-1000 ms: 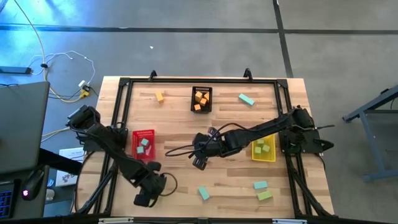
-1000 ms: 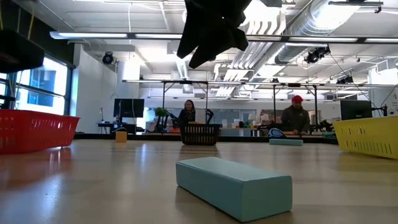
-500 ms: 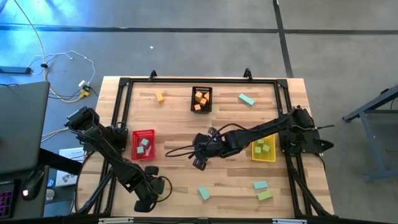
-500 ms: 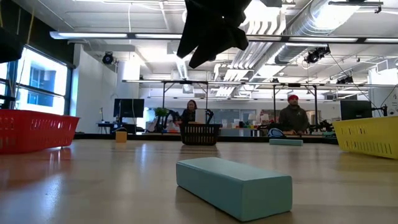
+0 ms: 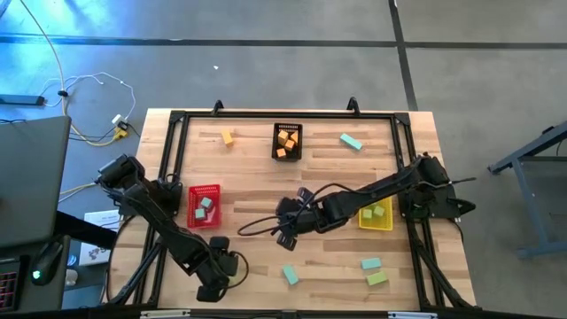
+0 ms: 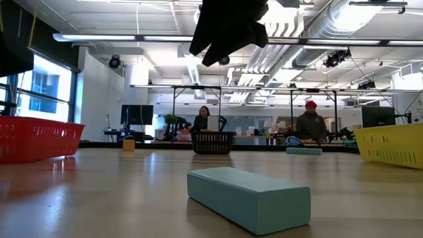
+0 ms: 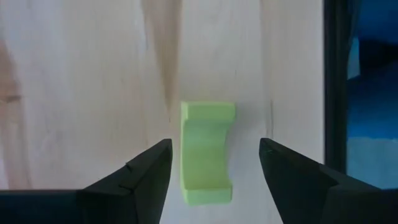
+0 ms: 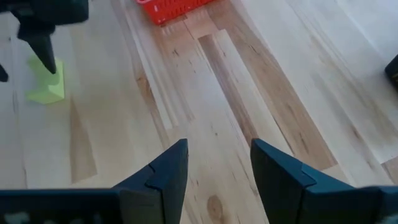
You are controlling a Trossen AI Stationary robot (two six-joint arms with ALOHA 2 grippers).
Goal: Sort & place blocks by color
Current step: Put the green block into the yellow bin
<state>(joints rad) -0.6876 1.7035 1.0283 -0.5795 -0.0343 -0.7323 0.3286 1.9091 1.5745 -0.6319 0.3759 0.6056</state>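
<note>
From above, the wooden slatted table (image 5: 257, 182) carries 3 mesh baskets: a red mesh basket (image 5: 205, 206) holding 2 pale teal blocks, a black mesh basket (image 5: 287, 142) holding orange cubes, and a yellow mesh basket (image 5: 376, 213) holding light green blocks. Loose on the boards lie an orange cube (image 5: 228, 137), a teal bar (image 5: 351, 141), a teal block (image 5: 290, 275), and 2 more blocks (image 5: 372, 271) near the front right. The left gripper (image 5: 211, 282) sits at the front left edge; the right gripper (image 5: 285, 229) hangs mid-table.

At table height, the teal block (image 6: 248, 198) lies nearest.

The left wrist shows open jaws straddling a light green notched block (image 7: 206, 151), not touching it.

The right wrist shows empty, parted jaws over bare wood.
</note>
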